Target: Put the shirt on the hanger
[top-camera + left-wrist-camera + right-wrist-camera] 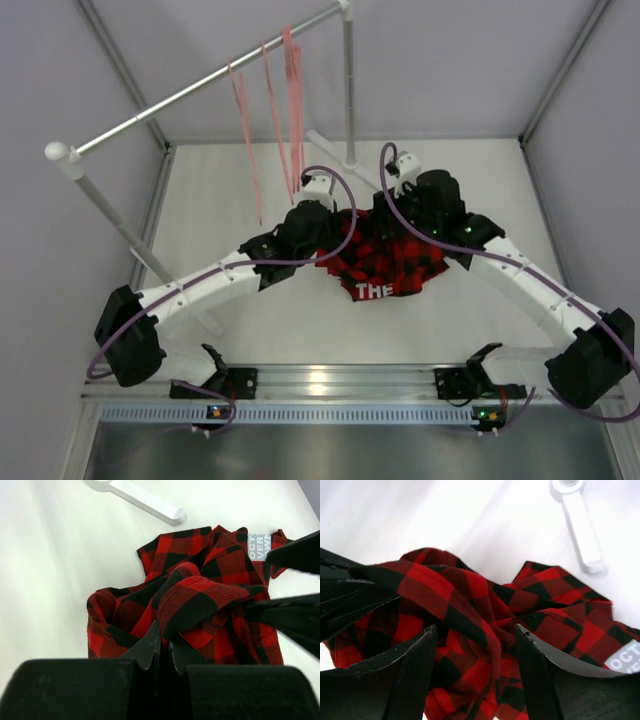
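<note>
Mid-frame, the left gripper point(161, 647) is clamped shut on the shirt point(200, 595). Beside it the right gripper point(477, 630) straddles a fold, open; better to clamp deep before lifting.

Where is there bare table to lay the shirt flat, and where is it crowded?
Free: the table strip between shirt and near rail; the back right corner behind the right arm. Crowded: centre, where the left arm also reaches the shirt; back left, under the hangers.

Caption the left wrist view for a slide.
Shut left gripper pinches a fold of the red-and-black plaid fabric shirt.
</note>
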Robot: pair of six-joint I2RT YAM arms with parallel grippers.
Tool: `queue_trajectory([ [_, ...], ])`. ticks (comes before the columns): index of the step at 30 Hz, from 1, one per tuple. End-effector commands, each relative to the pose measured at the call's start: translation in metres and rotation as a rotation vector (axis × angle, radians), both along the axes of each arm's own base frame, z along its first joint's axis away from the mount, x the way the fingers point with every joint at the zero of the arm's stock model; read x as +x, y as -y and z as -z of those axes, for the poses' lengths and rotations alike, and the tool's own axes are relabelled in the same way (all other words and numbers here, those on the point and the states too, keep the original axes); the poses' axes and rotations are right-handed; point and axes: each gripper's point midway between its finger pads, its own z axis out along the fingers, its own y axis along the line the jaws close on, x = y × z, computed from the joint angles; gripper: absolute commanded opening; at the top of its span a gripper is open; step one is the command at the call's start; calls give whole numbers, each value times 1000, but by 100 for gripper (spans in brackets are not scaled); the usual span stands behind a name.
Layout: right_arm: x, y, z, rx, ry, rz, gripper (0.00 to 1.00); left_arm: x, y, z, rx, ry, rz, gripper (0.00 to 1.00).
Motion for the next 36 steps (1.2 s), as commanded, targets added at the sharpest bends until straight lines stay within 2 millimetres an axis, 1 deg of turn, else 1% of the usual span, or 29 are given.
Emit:
queue_trajectory([
  [1, -4, -24, 4, -5, 11, -86, 61, 2, -3, -15, -17, 34, -3, 0],
  [3, -5, -25, 9, -22, 8, -91, 61, 3, -5, -17, -18, 39, -7, 0],
  [4, -3, -23, 14, -34, 7, -77, 61, 3, -4, -17, -17, 39, -5, 0],
  [6, -1, -19, 16, -51, 17, -63, 61, 2, -5, -18, -22, 39, -2, 0],
  [9, 6, -11, 24, -100, 36, -27, 61, -1, -4, -21, -33, 41, 11, 0],
  [11, 12, -3, 32, -135, 31, 18, 61, -3, -3, -22, -36, 46, 26, 0],
  [13, 15, -3, 38, -147, 24, 27, 55, -6, -2, -28, -55, 62, 51, 0],
  [14, 17, -5, 37, -142, 31, 26, 49, -7, -1, -29, -60, 66, 62, 0],
  [15, 19, -6, 39, -142, 32, 26, 46, -11, 2, -29, -68, 63, 89, 0],
  [16, 20, -8, 40, -137, 32, 26, 43, -11, 4, -32, -78, 76, 103, 0],
  [17, 23, -10, 38, -130, 40, 28, 40, -12, 5, -32, -79, 75, 112, 0],
  [18, 26, -11, 37, -126, 41, 29, 32, -13, 7, -30, -76, 70, 121, 0],
  [20, 27, -15, 32, -119, 48, 18, 21, -13, 7, -27, -65, 70, 126, 0],
  [21, 28, -15, 28, -113, 55, 18, 5, -13, 7, -26, -62, 69, 126, 0],
  [22, 29, -16, 22, -105, 66, 20, 0, -12, 6, -24, -56, 68, 121, 0],
  [24, 27, -16, 15, -95, 82, 14, 0, -10, 5, -21, -46, 68, 112, 0],
  [25, 24, -14, 5, -79, 101, 16, 0, -8, 4, -21, -38, 72, 102, 0],
  [26, 23, -12, 1, -72, 109, 22, 0, -7, 3, -21, -34, 73, 94, 0],
  [27, 20, -8, -9, -56, 130, 34, 0, -5, 3, -20, -29, 72, 87, 0],
  [28, 20, -3, -16, -50, 146, 58, 0, -3, 2, -20, -20, 72, 76, 3],
  [29, 17, 0, -19, -48, 147, 69, 0, 2, -2, -24, -14, 81, 46, 11],
  [30, 13, 5, -29, -34, 165, 84, 0, 3, -4, -21, 7, 70, 34, 20],
  [31, 13, 11, -34, -36, 172, 106, 0, 4, -6, -22, 19, 72, 26, 32],
  [32, 9, 14, -33, -39, 158, 115, 0, 5, -7, -23, 23, 75, 20, 36],
  [33, 5, 17, -38, -34, 161, 116, 0, 7, -8, -29, 20, 86, 12, 38],
  [34, 3, 18, -39, -33, 155, 115, 0, 6, -8, -31, 23, 90, 19, 41],
  [35, -3, 18, -34, -45, 126, 103, 0, 5, -5, -38, 9, 101, 34, 43],
  [36, -5, 18, -33, -46, 116, 95, 0, 4, -3, -41, 3, 109, 52, 44],
])
